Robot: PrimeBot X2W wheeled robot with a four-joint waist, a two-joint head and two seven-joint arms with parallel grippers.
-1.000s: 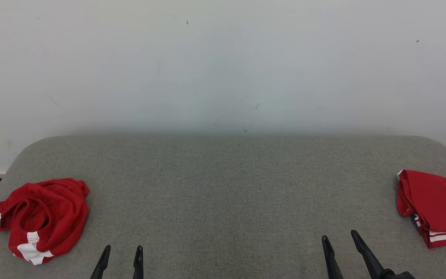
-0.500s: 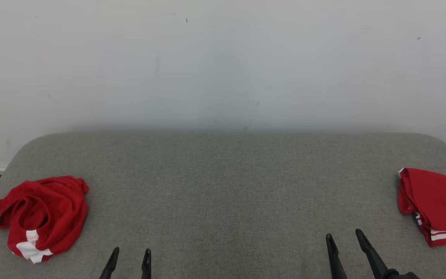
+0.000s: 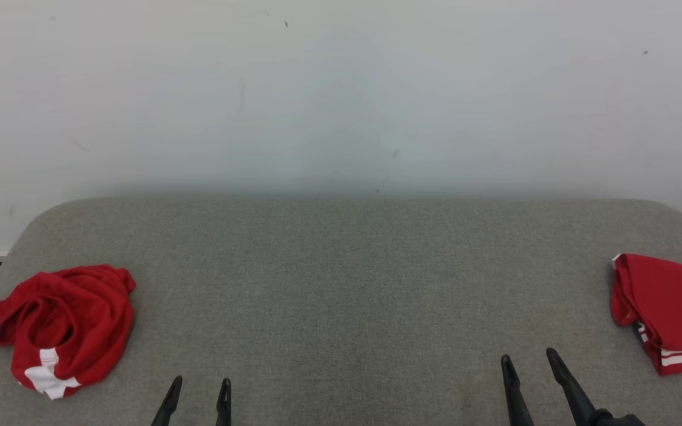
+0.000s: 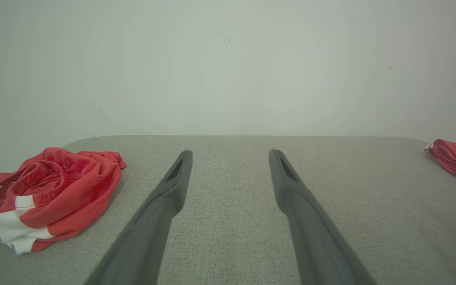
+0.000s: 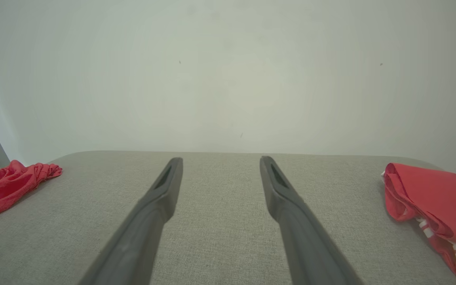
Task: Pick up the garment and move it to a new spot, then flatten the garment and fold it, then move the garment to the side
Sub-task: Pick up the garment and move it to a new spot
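L jaws wide open, empty, R jaws same, crumpled red garment [image 3: 60, 328] well apart, untouched

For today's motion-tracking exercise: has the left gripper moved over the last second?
Yes. The left gripper shifted slightly right, away from the crumpled red garment.

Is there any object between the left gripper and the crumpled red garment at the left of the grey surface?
Nothing visible. The left gripper, open, has only the grey surface between it and the crumpled red garment, which lies to its left.
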